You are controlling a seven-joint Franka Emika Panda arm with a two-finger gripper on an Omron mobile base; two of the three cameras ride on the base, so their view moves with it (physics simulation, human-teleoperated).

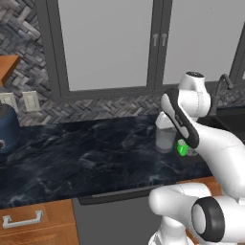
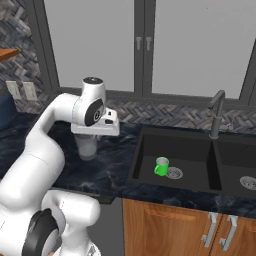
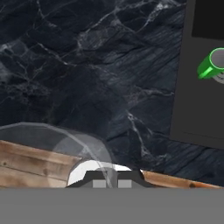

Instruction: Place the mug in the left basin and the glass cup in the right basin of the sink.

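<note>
Glass cup [image 2: 87,148] in clenched pincer [image 2: 88,142] — mug [image 2: 161,166] upright in left basin [image 2: 187,150].

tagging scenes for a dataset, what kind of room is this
A kitchen, rendered rather than real. The signs: a black double sink with a curved faucet set in a dark marble counter, wooden cabinets below, and a green mug in the left basin.

Grey cabinet doors [image 2: 100,45] above herringbone backsplash [image 1: 95,111], dark marble counter [image 1: 86,158], wooden drawers [image 2: 165,225].
</note>
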